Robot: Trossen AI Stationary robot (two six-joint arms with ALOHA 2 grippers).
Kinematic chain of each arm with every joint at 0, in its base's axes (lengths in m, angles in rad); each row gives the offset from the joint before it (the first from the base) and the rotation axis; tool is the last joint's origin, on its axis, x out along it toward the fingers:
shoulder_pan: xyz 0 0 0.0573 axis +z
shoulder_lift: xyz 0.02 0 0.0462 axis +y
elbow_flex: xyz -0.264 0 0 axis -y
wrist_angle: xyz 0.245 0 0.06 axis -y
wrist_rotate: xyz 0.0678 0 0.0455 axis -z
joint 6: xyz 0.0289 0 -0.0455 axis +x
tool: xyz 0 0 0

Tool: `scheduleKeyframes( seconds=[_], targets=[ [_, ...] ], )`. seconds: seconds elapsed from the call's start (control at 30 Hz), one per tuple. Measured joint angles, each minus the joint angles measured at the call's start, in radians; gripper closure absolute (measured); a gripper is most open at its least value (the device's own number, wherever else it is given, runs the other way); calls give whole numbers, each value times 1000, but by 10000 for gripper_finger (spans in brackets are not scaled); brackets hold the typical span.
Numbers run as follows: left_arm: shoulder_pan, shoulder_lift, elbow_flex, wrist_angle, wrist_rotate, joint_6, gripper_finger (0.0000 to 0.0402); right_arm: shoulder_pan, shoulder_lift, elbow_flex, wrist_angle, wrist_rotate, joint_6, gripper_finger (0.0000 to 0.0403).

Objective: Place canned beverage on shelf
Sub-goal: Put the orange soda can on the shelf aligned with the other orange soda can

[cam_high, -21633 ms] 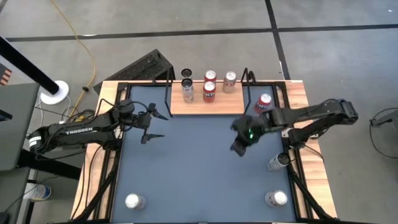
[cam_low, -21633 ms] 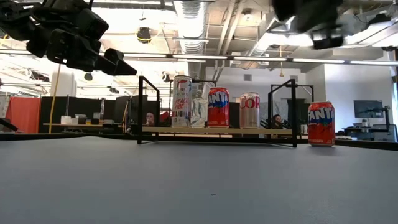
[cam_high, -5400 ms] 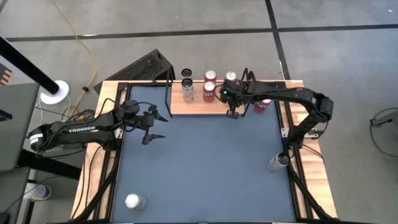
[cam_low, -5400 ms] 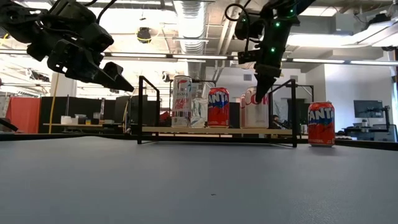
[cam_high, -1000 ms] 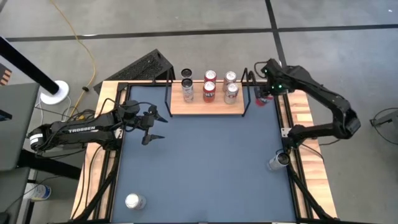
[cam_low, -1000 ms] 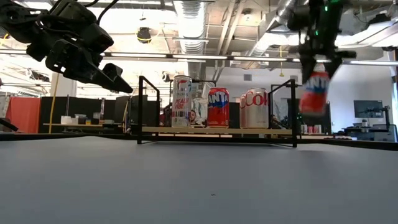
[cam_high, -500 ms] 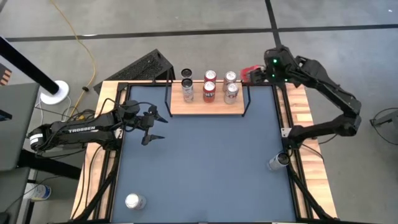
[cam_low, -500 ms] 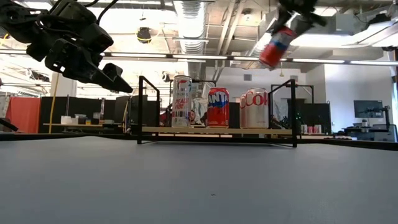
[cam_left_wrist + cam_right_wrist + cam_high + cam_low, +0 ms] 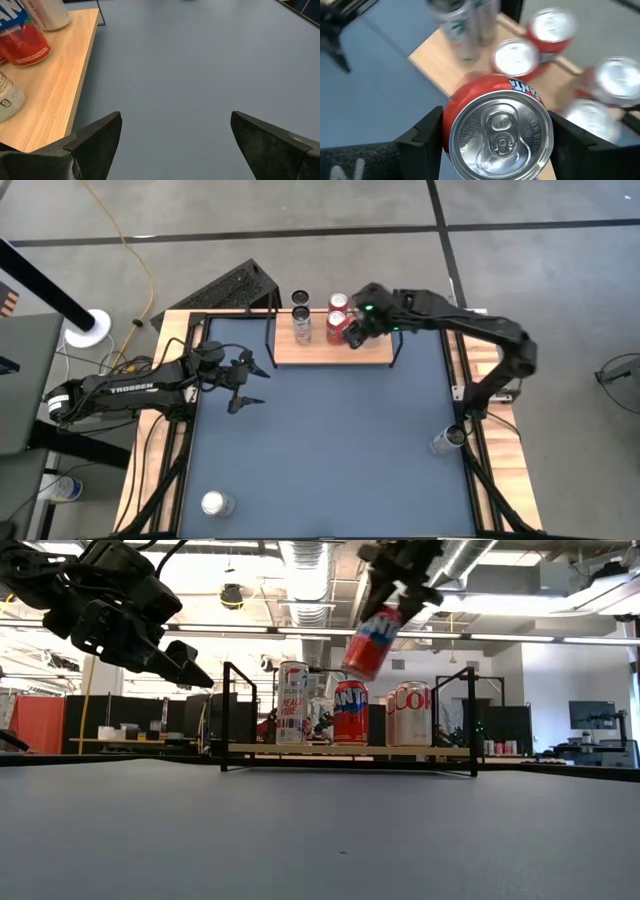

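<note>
Within the last second the right gripper (image 9: pixel 385 585) has swung the red can (image 9: pixel 372 641) from beyond the shelf's (image 9: pixel 330 352) right end to a spot above its middle, where it now hangs tilted in the air, clear of the board. The fingers are clenched on the can's sides. Below it the shelf already carries a tall silver can (image 9: pixel 292 702), a red Fanta (image 9: pixel 350 712) and a Coke can (image 9: pixel 410 713). By my judgement, the carry is nearly done; lowering into a free spot remains. The left gripper (image 9: pixel 243 378) waits, fingers spread, left of the shelf.
</note>
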Motion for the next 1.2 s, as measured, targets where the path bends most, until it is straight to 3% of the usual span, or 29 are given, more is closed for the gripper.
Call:
scheduleKeyframes(
  seconds=[0.13,0.57,1.2],
  targets=[
    [0,0,0,0,0,0,38,15,115,103,-59,-68,-8,148],
    [0,0,0,-1,-1,0,38,24,413,352,-216,-93,-25,148],
    [0,0,0,-6,-2,0,38,-13,464,368,-262,-47,-95,148]
  ],
)
